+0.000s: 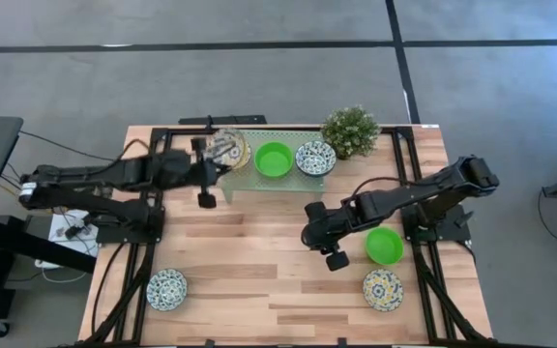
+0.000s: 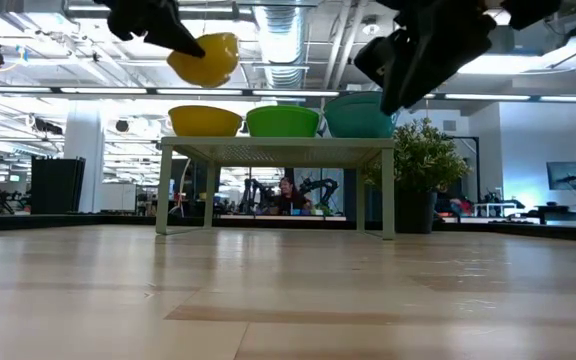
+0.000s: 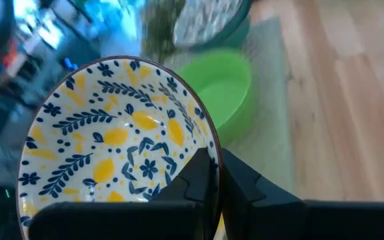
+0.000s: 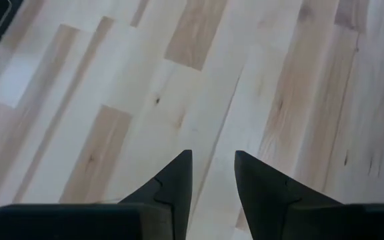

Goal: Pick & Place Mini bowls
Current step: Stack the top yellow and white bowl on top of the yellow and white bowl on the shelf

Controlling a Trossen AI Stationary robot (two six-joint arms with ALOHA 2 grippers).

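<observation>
My left gripper (image 1: 213, 153) is shut on a white mini bowl with yellow-and-blue flowers (image 3: 112, 147), and carries it tilted above the left end of a low pale-green shelf (image 1: 249, 181). In the low view this bowl (image 2: 205, 58) hangs over a yellow-sided bowl (image 2: 205, 121) standing on the shelf. Beside that one stand a green bowl (image 1: 273, 159) and a blue-patterned bowl (image 1: 315, 158). My right gripper (image 4: 213, 167) is open over bare table near the middle. Three more bowls sit on the table: green (image 1: 384, 246), yellow-blue (image 1: 382, 289) and blue-patterned (image 1: 166, 289). My left gripper pinches the bowl's rim (image 3: 212, 157), with one finger inside the bowl (image 3: 192, 180) and one outside its wall (image 3: 252, 190). It comes at the bowl roughly level from the table's left side. The bowl is lifted clear and tilted, above the shelf.
A small potted plant (image 1: 350, 130) stands at the far edge, right of the shelf. Open wooden table (image 1: 259, 251) lies between the shelf and the near bowls. Black frame rails run along the table's sides. The room beyond shows under the shelf in the low view.
</observation>
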